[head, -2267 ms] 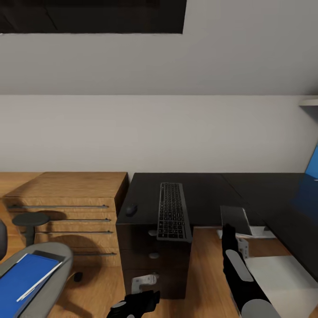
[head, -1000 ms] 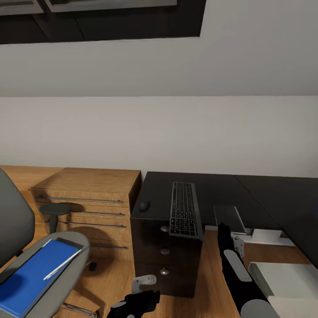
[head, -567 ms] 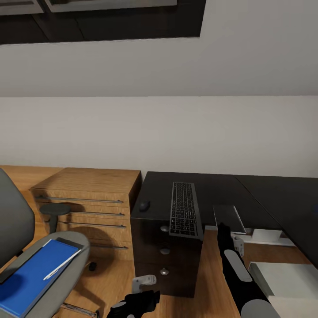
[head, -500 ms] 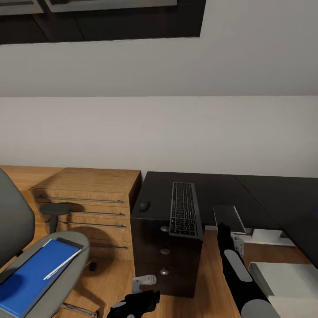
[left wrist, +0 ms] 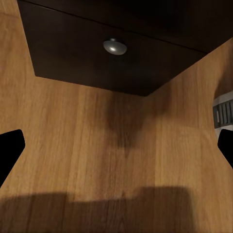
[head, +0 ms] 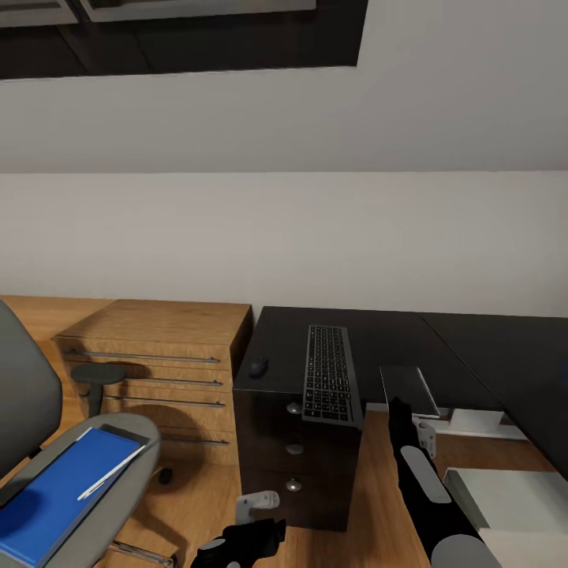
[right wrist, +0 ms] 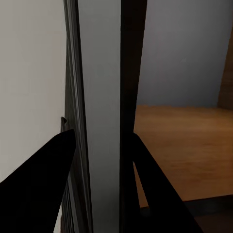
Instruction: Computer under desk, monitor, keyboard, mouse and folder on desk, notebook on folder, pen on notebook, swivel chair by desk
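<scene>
Where it lies, the keyboard shows black keys.

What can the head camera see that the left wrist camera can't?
Head camera: the keyboard and mouse on the desk, plus the chair with the blue folder and pen on its seat. Left wrist camera: a close-up between the open left gripper's black fingertips, looking at the foot of the drawers. Both: a silver drawer knob and the wooden floor.
</scene>
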Controlling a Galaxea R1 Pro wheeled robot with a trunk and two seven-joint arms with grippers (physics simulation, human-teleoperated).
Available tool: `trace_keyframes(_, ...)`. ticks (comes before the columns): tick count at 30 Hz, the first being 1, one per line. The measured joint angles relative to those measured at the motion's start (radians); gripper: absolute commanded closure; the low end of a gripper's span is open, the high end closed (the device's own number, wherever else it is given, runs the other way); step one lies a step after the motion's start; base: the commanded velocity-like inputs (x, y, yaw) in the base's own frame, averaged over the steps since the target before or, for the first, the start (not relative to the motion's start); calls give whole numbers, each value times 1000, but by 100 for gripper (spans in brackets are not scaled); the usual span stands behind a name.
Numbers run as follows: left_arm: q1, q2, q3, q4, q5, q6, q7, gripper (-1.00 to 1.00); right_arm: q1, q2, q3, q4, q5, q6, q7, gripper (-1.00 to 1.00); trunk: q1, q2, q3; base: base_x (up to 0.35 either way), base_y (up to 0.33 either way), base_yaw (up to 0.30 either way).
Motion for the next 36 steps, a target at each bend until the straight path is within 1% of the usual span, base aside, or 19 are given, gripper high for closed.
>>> trace_keyframes(10, 0, 0, 0, 0, 0, 0, 1, -100, 0, 0, 0, 1, 1, 0, 1, 100, 0, 0, 0, 0, 0, 0)
trace_keyframes(15, 0, 0, 0, 1, 0, -1, 3, -100, 0, 0, -1, 18, 4, 0, 1, 100, -19, 35, 16, 0, 0, 0)
trace_keyframes(18, 0, -1, 0, 0, 0, 0, 4, -100, 0, 1, -1, 21, -11, -1, -1, 100, -30, 56, 25, 0, 0, 0)
trace_keyframes(26, 0, -1, 0, 1, 0, 1, 3, -100, 0, 1, 0, 20, -11, -1, -1, 100, -61, 112, 50, 0, 0, 0)
trace_keyframes(36, 0, -2, 0, 5, 0, 1, 4, -100, 0, 2, 0, 19, -12, -1, -2, 100, -61, 112, 50, 0, 0, 0)
